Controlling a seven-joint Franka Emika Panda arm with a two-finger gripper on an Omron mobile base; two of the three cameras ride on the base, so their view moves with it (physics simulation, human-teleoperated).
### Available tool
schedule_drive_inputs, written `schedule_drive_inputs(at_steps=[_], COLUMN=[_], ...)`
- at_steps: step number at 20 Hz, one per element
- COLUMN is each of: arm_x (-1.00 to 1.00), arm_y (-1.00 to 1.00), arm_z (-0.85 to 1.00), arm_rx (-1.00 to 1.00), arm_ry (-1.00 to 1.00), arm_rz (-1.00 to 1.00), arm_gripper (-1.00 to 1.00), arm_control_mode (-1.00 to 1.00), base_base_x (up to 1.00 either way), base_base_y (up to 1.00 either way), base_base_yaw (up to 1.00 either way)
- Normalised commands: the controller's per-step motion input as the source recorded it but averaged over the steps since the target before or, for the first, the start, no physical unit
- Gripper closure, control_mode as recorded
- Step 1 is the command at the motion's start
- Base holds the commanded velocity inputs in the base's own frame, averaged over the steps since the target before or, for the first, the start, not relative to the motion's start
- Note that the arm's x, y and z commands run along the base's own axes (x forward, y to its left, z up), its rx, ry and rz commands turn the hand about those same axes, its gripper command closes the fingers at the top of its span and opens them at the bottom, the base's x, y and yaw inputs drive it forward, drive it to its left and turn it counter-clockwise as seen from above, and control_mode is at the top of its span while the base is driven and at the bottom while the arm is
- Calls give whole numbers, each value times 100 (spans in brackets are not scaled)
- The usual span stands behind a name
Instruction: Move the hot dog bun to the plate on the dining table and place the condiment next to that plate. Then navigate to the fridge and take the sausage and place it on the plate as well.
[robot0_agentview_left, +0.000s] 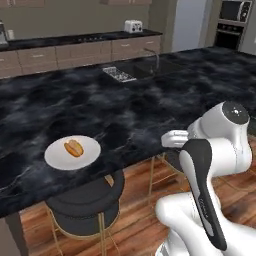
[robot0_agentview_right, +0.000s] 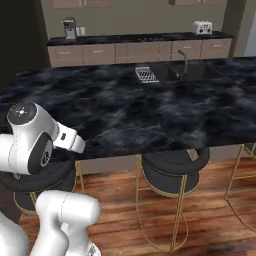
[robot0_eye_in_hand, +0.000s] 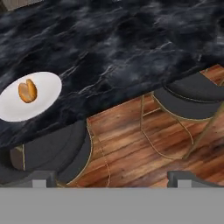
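A white plate (robot0_agentview_left: 86, 156) lies near the front edge of the black marble dining table (robot0_agentview_left: 60, 105), with the hot dog bun (robot0_agentview_left: 73, 148) resting on it. In the hand view the plate (robot0_eye_in_hand: 43, 103) and bun (robot0_eye_in_hand: 27, 91) sit at the left. My gripper (robot0_eye_in_hand: 113, 178) is open and holds nothing. It hovers off the table's edge over the wood floor, to the right of the plate, and its dark fingertips (robot0_eye_in_hand: 41, 177) stand wide apart. The arm's white hand (robot0_agentview_left: 174, 139) is beside the table edge. The condiment, the sausage and the fridge are out of view.
Black round stools with gold legs (robot0_agentview_left: 85, 202) (robot0_agentview_right: 172, 170) (robot0_eye_in_hand: 192, 98) stand under the table's overhang. A sink with a faucet (robot0_agentview_left: 145, 67) and a drying rack (robot0_agentview_left: 119, 74) are set into the far side. On the back counter stand a toaster (robot0_agentview_left: 133, 26) and a coffee machine (robot0_agentview_right: 69, 27).
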Motion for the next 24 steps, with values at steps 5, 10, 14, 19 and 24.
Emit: schedule_drive_inputs(at_steps=[5,10,14,19,24], arm_x=[0,0,0,0,0], arm_y=[0,0,0,0,0], arm_z=[0,0,0,0,0], arm_rx=[0,0,0,0,0], arm_ry=[0,0,0,0,0], arm_rz=[0,0,0,0,0], arm_gripper=[-100,-100,-100,-100,-100], arm_control_mode=[100,100,100,100,100], base_base_x=[0,0,28,100,100], base_base_y=[0,0,-30,-77,-61], base_base_yaw=[-100,-100,-84,-29,-23])
